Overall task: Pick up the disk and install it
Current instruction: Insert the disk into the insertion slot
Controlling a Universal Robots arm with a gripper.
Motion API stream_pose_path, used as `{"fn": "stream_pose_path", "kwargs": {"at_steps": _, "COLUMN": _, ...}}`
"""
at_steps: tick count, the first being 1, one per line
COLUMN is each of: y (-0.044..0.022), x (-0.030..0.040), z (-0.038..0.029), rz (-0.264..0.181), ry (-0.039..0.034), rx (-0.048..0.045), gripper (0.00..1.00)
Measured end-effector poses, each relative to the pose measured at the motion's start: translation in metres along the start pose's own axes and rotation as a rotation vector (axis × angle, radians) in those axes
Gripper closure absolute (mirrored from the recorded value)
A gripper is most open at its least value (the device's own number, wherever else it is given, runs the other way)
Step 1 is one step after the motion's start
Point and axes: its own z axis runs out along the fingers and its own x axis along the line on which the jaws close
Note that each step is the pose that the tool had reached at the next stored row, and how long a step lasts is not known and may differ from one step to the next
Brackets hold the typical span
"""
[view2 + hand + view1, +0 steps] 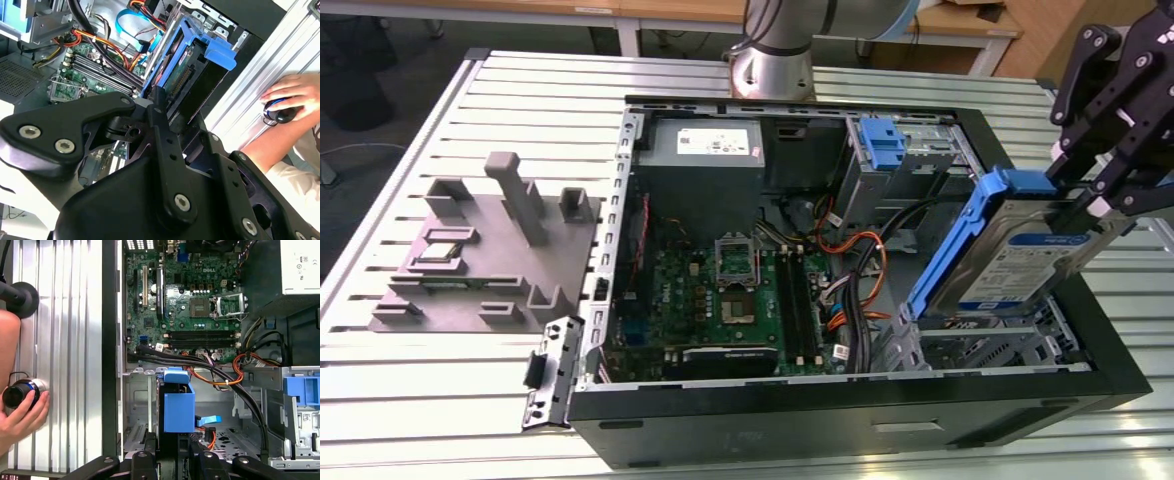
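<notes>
Exterior view: gripper point(1083, 200) clamped on the disk point(1014, 262), held tilted on edge over the drive bay point(987, 345) of open computer case point(854, 425). Case sits on slatted metal table point(454, 400); wooden desks point(680, 10) behind.

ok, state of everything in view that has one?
disk: held on edge, tilted, over the drive cage, not seated
end effector: shut on the disk
computer case: side open, internals exposed
blue bracket: mounted inside the case
CPU socket: bare, no cooler
</notes>
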Motion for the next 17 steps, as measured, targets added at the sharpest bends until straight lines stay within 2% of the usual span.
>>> {"fn": "stream_pose_path", "kwargs": {"at_steps": 10, "y": -0.0005, "x": -0.0001, "z": 0.0087, "rz": 0.000, "ry": 0.0002, "rx": 0.0000, "gripper": 0.65}}
{"fn": "stream_pose_path", "kwargs": {"at_steps": 17, "y": -0.0003, "x": 0.0000, "z": 0.0081, "rz": 0.000, "ry": -0.0009, "rx": -0.0001, "gripper": 0.65}}
